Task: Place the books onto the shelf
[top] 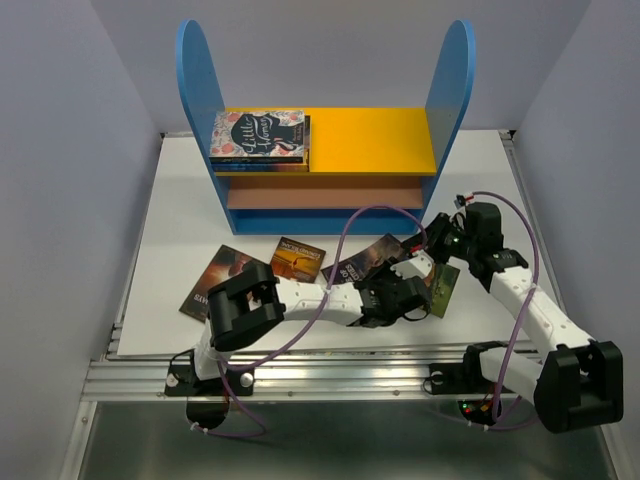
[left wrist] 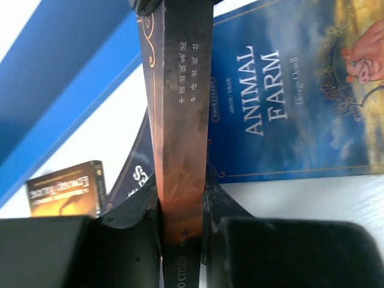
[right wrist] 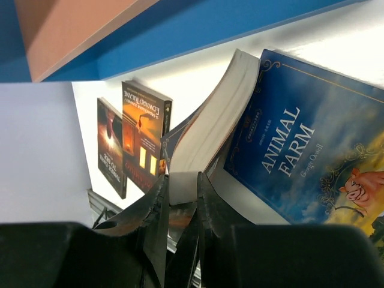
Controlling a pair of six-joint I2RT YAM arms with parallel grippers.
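- Grip, left side: the left gripper is clamped across the spine of the dark orange-brown book, with one finger pressed to each cover.
- Grip, right side: the right gripper is closed on a white page edge. This is judged to be the same book, pinched from the opposite side — spine to the left arm, pages to the right.
- Place of the book: it is held up on edge between the two grippers, just right of centre over the table and in front of the shelf. Animal Farm lies flat beside it.
- Long axis: the spine runs straight out from the left fingers, lengthwise away from that wrist, so the book is carried end-first rather than broadside.
- Direction to the goal: the shelf lies beyond the book, away from both bases. The bare right half of the yellow top board is roughly straight ahead. The stack of books already fills the left half.
- Nearer arm: the right gripper is seen slightly closer to the shelf, while the left arm is stretched across from the far side.
- Judgement: with two grips on one book, one is likely to be given up before any carry — which one cannot be told.
- Left to do: an orange-covered book and a dark book lie flat on the table to the left.
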